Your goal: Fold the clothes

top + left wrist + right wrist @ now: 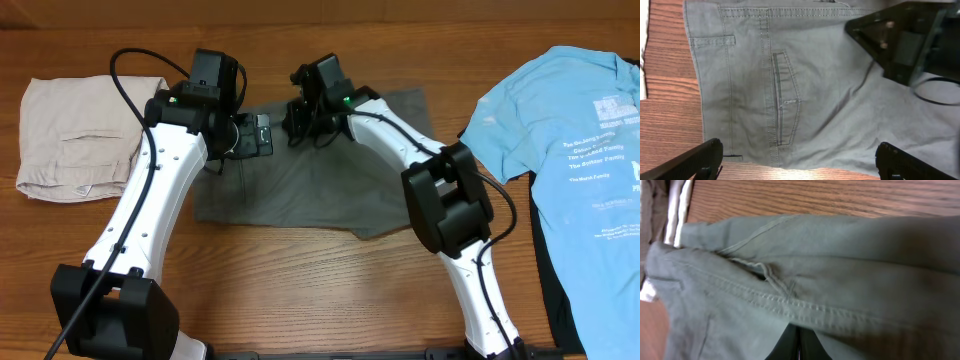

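Observation:
The dark grey shorts (pixel 300 190) lie spread on the wooden table, in the middle. In the left wrist view the shorts (pixel 830 100) show their waistband and slit back pocket. My left gripper (pixel 255 135) hovers over the shorts' upper left part, and its jaws (pixel 799 152) are wide open and empty. My right gripper (pixel 300 120) is at the shorts' far edge. In the right wrist view its jaws (pixel 799 337) are shut, with a seamed fold of the shorts (pixel 815 265) just beyond their tips. My right arm also shows in the left wrist view (pixel 910 45).
Pale beige shorts (pixel 75 140) lie folded at the far left. A light blue T-shirt with white print (pixel 570 140) lies at the right, over a dark cloth (pixel 545 280). Bare wood (pixel 330 290) runs along the front.

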Available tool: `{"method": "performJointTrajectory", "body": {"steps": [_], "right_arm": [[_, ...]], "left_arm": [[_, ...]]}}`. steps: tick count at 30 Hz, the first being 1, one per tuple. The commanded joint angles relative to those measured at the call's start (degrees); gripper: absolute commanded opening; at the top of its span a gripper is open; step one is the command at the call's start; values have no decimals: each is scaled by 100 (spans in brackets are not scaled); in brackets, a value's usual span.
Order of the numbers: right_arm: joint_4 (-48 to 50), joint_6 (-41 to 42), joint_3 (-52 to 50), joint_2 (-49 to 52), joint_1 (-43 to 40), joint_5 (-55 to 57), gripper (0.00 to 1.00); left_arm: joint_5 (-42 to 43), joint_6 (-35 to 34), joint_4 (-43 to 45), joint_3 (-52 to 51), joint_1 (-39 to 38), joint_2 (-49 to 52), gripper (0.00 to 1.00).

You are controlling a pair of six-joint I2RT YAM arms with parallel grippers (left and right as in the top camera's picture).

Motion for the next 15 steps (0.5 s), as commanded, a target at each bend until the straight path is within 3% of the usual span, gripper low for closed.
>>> {"method": "performJointTrajectory", "body": {"steps": [1, 9, 12, 15], "right_arm": [[321, 114, 0, 234, 44, 59, 4], [516, 94, 155, -197, -162, -339, 19], [144, 94, 166, -678, -420, -389, 24], [-614, 87, 166, -1137, -708, -337, 38]], "left_arm": [[-79, 26, 22, 13, 4, 35, 100], [-79, 26, 22, 13, 4, 35, 100], [-76, 26, 22, 13, 4, 35, 100], [-79, 26, 22, 13, 4, 35, 100]]}}
